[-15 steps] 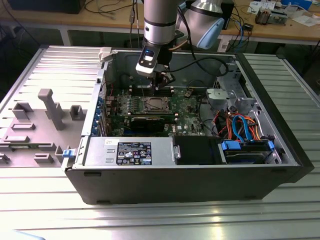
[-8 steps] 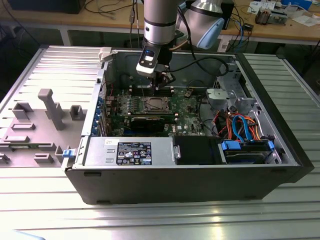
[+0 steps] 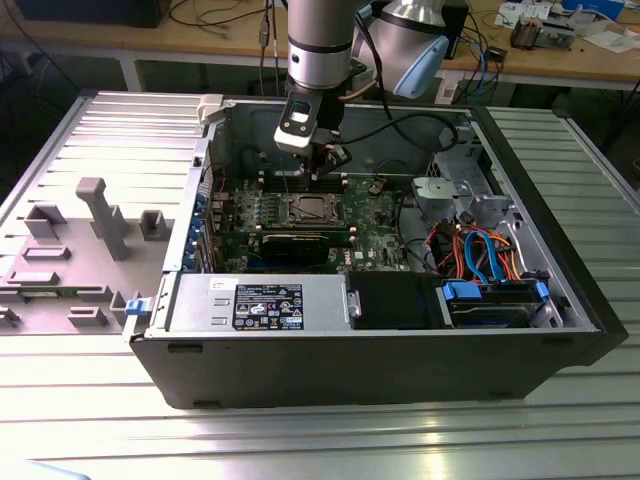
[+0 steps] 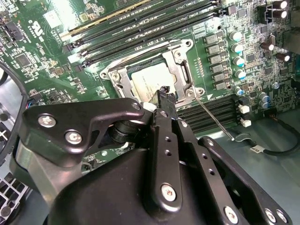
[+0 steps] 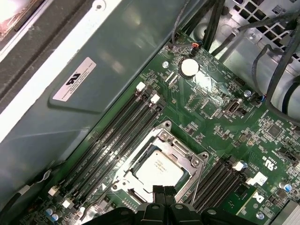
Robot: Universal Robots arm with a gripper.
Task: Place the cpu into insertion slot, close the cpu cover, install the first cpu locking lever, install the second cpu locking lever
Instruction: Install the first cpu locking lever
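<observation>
The cpu point(image 5: 158, 168) lies in its socket on the green board point(image 5: 211, 112), silver top up. The cpu cover point(image 5: 176, 146) lies flat around it as a silver frame. In the second wrist view the cpu point(image 4: 149, 77) and the cpu cover point(image 4: 180, 65) show just beyond my fingertips. One thin locking lever point(image 4: 213, 118) stands off the socket's corner, slanting across the memory slots. My gripper point(image 5: 163, 191) hangs close over the socket's edge, shut with nothing in it. From the exterior view the gripper point(image 3: 325, 162) sits just above the socket point(image 3: 308, 208) inside the open case.
Black memory slots point(image 5: 117, 136) flank the socket on both sides. A round coin battery point(image 5: 189, 67) sits farther along the board. The case walls point(image 3: 215, 150), a power supply point(image 3: 260, 300) and a drive bay with blue and orange cables point(image 3: 490, 260) hem the board in. Grey fixtures point(image 3: 100, 215) stand at the exterior view's left.
</observation>
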